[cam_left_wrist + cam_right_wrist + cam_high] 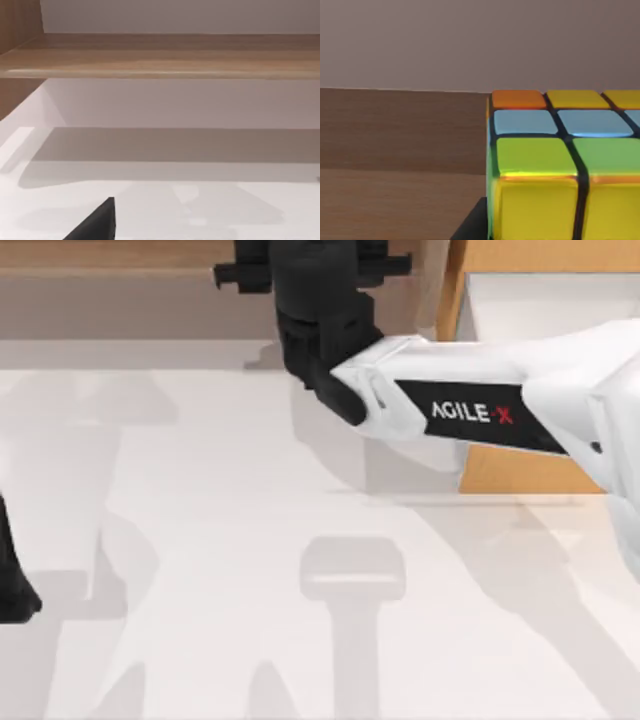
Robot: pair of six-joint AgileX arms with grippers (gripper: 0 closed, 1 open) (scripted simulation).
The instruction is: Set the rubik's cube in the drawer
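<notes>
The rubik's cube (560,165) shows very close in the right wrist view, with yellow, green, blue and orange squares in a dark grid. A dark finger (470,227) of my right gripper lies against its side. From above, my right gripper (318,300) reaches over the brown shelf at the back centre and hides the cube beneath it. The drawer (540,302) stands open at the back right, with a white interior and orange-tan walls, to the right of this gripper. My left arm (12,585) is parked at the table's left edge.
A long brown wooden shelf (110,280) runs along the back of the table, also seen from the left wrist as a wooden board (170,55). My white right forearm (470,400) crosses above the drawer's front. White tabletop (250,570) spreads in front.
</notes>
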